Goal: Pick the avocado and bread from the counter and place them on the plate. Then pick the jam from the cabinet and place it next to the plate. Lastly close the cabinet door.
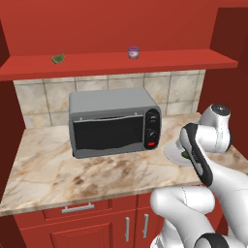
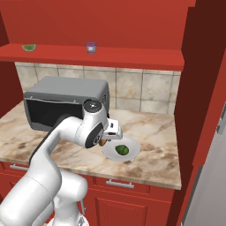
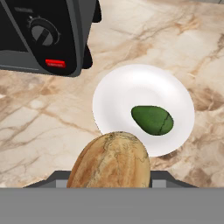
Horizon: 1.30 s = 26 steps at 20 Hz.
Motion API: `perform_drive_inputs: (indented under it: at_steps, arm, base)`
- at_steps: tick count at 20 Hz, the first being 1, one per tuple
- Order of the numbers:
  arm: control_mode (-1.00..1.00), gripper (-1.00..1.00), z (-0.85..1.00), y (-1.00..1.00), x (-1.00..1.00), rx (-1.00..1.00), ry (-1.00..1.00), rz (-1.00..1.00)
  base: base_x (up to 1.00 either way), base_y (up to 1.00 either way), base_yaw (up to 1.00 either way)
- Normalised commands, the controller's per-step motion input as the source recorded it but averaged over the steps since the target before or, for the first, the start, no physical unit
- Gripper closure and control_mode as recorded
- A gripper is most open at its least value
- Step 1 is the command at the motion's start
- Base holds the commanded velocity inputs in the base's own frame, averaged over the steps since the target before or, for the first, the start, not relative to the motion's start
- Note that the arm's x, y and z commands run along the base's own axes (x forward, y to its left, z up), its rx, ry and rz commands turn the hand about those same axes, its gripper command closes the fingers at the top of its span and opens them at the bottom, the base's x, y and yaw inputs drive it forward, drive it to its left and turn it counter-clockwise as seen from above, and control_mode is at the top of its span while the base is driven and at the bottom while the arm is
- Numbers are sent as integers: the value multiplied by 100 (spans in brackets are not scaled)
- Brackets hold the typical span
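The tan-brown bread (image 3: 111,159) is held in my gripper (image 2: 106,140), which is shut on it just above the left rim of the plate (image 3: 131,83). The dark green avocado (image 3: 152,120) lies on the plate, right of its middle. The plate (image 2: 133,145) rests on the marble counter (image 1: 72,169), to the right of the toaster oven. The purple jam (image 1: 133,52) stands on the red shelf of the cabinet (image 1: 184,59), well above the gripper. My fingertips are visible on either side of the bread in the hand view.
A grey toaster oven (image 1: 114,121) stands on the counter left of the plate, close to my arm. A pale green wedge (image 1: 58,58) sits on the shelf left of the jam. The cabinet's open door (image 2: 198,66) rises at the right.
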Motion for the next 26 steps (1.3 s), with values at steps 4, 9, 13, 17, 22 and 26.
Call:
perform_drive_inputs:
  at_steps: [4, 9, 13, 17, 22, 26]
  arm:
    - [-100, 100, -10, 0, 13, -2, 0, 0]
    - [-100, 100, -4, -5, 2, 0, 0, 0]
    - [-100, 100, -6, -9, 0, 0, 0, 0]
    - [-100, 100, -6, -9, 0, 0, 0, 0]
    - [-100, 100, -13, -4, 5, 0, 1, 0]
    - [-100, 100, -16, 0, 9, 0, 1, 0]
  base:
    - [0, 0, 0]
    - [0, 0, 0]
    - [0, 0, 0]
    - [0, 0, 0]
    - [0, 0, 0]
    - [0, 0, 0]
